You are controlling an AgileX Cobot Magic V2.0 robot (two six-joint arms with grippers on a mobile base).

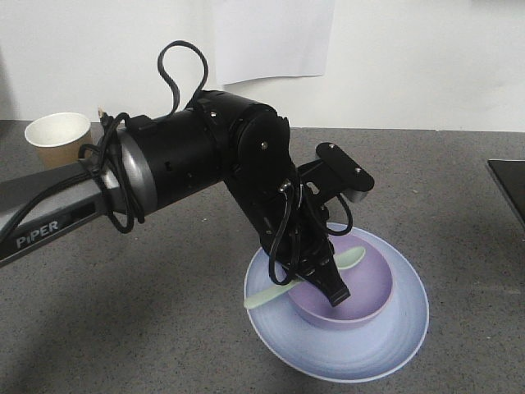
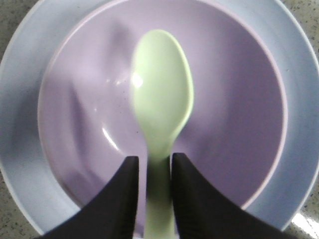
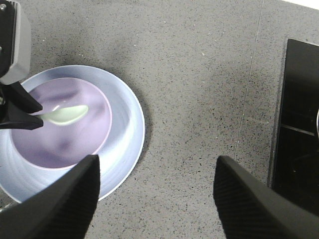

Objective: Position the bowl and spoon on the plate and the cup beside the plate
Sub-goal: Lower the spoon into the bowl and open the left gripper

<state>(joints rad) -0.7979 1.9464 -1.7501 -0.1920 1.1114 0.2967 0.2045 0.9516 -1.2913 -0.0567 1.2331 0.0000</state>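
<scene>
The lavender bowl (image 1: 365, 289) sits inside the pale blue plate (image 1: 344, 361) on the grey table. My left gripper (image 1: 326, 283) hangs over the bowl, shut on the handle of the mint-green spoon (image 1: 353, 258). In the left wrist view the spoon (image 2: 162, 99) points its scoop over the bowl (image 2: 234, 99), with the handle pinched between the jaws of the left gripper (image 2: 154, 162) and the plate (image 2: 305, 99) ringing it. My right gripper (image 3: 157, 164) is open over bare table, just right of the plate (image 3: 128, 124). The brown paper cup (image 1: 57, 137) stands upright at the far left.
A black flat object (image 3: 299, 124) lies at the table's right edge, also seen from the front (image 1: 510, 185). The left arm (image 1: 180, 156) stretches from the left across the table to the plate. A white wall runs behind the table.
</scene>
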